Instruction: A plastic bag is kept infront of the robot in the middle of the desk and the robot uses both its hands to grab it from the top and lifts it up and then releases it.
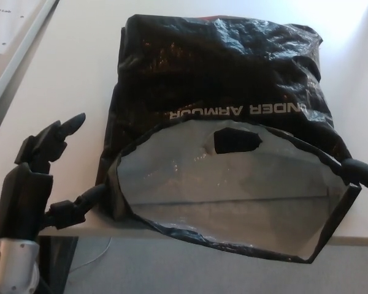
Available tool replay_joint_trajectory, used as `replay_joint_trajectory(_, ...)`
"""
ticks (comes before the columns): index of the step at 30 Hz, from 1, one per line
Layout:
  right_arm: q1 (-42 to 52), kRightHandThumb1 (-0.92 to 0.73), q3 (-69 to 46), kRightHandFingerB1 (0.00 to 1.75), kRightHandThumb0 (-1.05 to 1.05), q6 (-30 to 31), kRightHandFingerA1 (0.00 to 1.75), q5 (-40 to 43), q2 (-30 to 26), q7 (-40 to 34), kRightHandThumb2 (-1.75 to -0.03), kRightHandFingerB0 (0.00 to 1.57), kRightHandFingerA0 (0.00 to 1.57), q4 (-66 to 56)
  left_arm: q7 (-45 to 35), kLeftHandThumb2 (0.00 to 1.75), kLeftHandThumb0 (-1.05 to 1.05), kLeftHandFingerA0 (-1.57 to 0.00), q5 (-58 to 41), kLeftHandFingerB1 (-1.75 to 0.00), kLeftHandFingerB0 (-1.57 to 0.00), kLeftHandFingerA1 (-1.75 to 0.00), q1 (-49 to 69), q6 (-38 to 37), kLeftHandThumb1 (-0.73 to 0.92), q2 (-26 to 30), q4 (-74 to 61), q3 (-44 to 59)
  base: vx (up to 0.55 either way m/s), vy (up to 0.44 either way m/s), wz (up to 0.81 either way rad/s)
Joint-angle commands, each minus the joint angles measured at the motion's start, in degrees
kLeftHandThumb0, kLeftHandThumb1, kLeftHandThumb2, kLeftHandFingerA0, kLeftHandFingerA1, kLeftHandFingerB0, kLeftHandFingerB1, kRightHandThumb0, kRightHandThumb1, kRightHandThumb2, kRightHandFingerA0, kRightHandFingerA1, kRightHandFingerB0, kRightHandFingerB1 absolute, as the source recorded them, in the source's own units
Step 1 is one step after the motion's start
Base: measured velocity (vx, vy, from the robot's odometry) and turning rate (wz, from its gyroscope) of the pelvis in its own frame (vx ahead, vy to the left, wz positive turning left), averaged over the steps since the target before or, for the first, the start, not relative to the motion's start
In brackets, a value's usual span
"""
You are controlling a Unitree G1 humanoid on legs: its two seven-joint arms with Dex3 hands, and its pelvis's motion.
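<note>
The black plastic bag (221, 79) lies on the pale counter (67, 67) in the middle of the head view, its closed end away from the robot and its open mouth turned toward the near edge, where the lower lip of the mouth hangs out past the counter's front edge. The mouth gapes wide and shows a grey lining, with an oval handle cut-out (237, 140) in the upper flap. White lettering printed on the black outer face runs just above the mouth and reads upside down from this side. The left hand (46, 177) sits at the bag's left lower corner, over the near left part of the counter: its fingers are spread apart, the upper ones pointing up and to the right, clear of the plastic, while the lower digit reaches across to the left rim of the mouth and appears to touch it; nothing is clasped between the fingers. The right hand (363, 173) shows only as a dark fingertip at the picture's right edge, lying against the right corner of the bag's mouth; too little of it is visible to tell whether it is spread or closed. Another small dark tip shows at the right edge higher up, too small to identify. A white sheet of paper (6, 21) lies at the far left corner.
</note>
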Motion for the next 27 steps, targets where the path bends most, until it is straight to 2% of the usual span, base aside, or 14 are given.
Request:
replay_joint_trajectory(1,-0.45,-0.44,-1.35,0.13,-0.61,7.63,0.46,8.17,-1.05,10.93,-0.77,0.0,0.05,-1.57,-6.31,0.64,-0.42,-0.22,-6.56,-0.4,-0.12,-0.49,3.27,1.64,0.47,1.19,-4.23,-0.89,0.0,0.0,0.0)
replay_joint_trajectory(2,-2.4,-0.59,-1.58,0.14,-0.56,8.95,0.38,8.11,-1.37,11.67,-0.57,0.0,0.14,-1.01,-6.2,0.65,-0.42,-0.24,-5.53,-0.41,-0.12,-0.51,2.18,1.44,0.47,2.29,-4.28,-0.84,0.0,0.0,0.0)
replay_joint_trajectory(3,-3.49,-0.57,-1.47,0.11,-0.53,8.74,0.4,6.44,-3.25,12.85,-0.6,0.0,0.14,-0.33,-6.45,0.67,-0.41,-0.22,-4.79,-0.42,-0.09,-0.52,2.15,0.69,0.47,3.33,-4.59,-1.03,0.0,0.0,0.0)
replay_joint_trajectory(4,-3.74,-0.46,-1.39,0.13,-0.61,9.02,0.47,5.76,-4.11,13.71,-0.79,0.0,0.1,-0.34,-7.16,0.66,-0.42,-0.2,-5.33,-0.41,-0.09,-0.5,2.53,0.66,0.47,3.62,-4.95,-1.09,0.0,0.0,0.0)
replay_joint_trajectory(5,-3.96,-0.46,-1.22,0.13,-0.61,9.44,0.47,5.06,-5.15,14.72,-0.79,0.0,0.1,-0.42,-8.13,0.66,-0.42,-0.2,-6.23,-0.41,-0.09,-0.5,3.07,0.71,0.47,3.91,-5.39,-1.17,0.0,0.0,0.0)
replay_joint_trajectory(6,-5.82,-0.59,-0.21,0.19,-0.51,8.09,0.41,2.65,-8.94,17.37,-0.58,0.0,0.22,1.85,-10.39,0.6,-0.39,-0.19,-7.17,-0.4,-0.1,-0.49,3.25,0.22,0.48,5.91,-5.8,-1.3,0.0,0.0,0.0)
replay_joint_trajectory(7,-6.82,-0.42,0.19,0.19,-0.55,9.27,0.49,2.27,-10.54,19.17,-0.76,0.0,0.17,2.79,-11.37,0.62,-0.38,-0.19,-8.19,-0.4,-0.1,-0.49,3.35,-0.27,0.46,6.59,-5.84,-1.35,0.0,0.0,0.0)
replay_joint_trajectory(10,-8.26,-0.4,0.81,0.24,-0.5,10.64,0.5,3.33,-12.05,21.52,-0.74,0.0,0.15,5.28,-13.9,0.62,-0.41,-0.22,-9.88,-0.4,-0.1,-0.5,4.2,-0.11,0.45,8.33,-6.98,-1.52,0.0,0.0,0.0)
replay_joint_trajectory(11,-9.1,-0.56,0.8,0.27,-0.47,10.62,0.42,4.49,-12.24,22.36,-0.57,0.0,0.23,7.17,-15.05,0.64,-0.42,-0.25,-10.11,-0.4,-0.1,-0.51,4.91,1.67,0.44,9.01,-8.36,-1.59,0.0,0.0,0.0)
replay_joint_trajectory(14,-9.43,-0.57,0.65,0.26,-0.46,12.31,0.4,5.04,-12.26,22.98,-0.57,0.0,0.21,7.12,-16.51,0.67,-0.43,-0.24,-10.63,-0.42,-0.1,-0.52,5.8,3.43,0.43,9.58,-10.05,-1.91,0.0,0.0,0.0)
replay_joint_trajectory(15,-9.73,-0.49,0.65,0.51,-0.3,12.41,0.49,5.26,-11.81,22.94,-0.97,0.0,0.01,7.44,-17.09,0.65,-0.42,-0.23,-11.13,-0.42,-0.1,-0.52,5.56,2.5,0.44,10.09,-9.49,-2.1,0.0,0.0,0.0)
replay_joint_trajectory(16,-9.78,-0.56,0.77,0.21,-0.41,12.55,0.42,4.89,-11.55,22.72,-0.59,0.01,0.22,7.19,-17.44,0.64,-0.38,-0.22,-11.4,-0.42,-0.09,-0.52,5.5,1.78,0.44,10.35,-9.14,-2.31,0.0,0.0,0.0)
replay_joint_trajectory(23,-10.01,-0.59,3.13,0.21,-0.5,11.22,0.43,0.3,-11.62,22.67,-0.58,0.0,0.24,5.54,-18.86,0.69,-0.44,-0.27,-12.53,-0.42,-0.09,-0.55,7.73,4.31,0.44,10.0,-12.01,-2.91,0.0,0.0,0.0)
replay_joint_trajectory(27,-10.28,-0.59,4.36,0.24,-0.53,9.52,0.44,-2.76,-12.79,22.42,-0.57,0.0,0.27,5.64,-21.6,0.55,-0.36,-0.19,-16.01,-0.36,-0.09,-0.49,8.94,6.56,0.53,8.92,-14.51,-3.15,0.0,0.0,0.0)
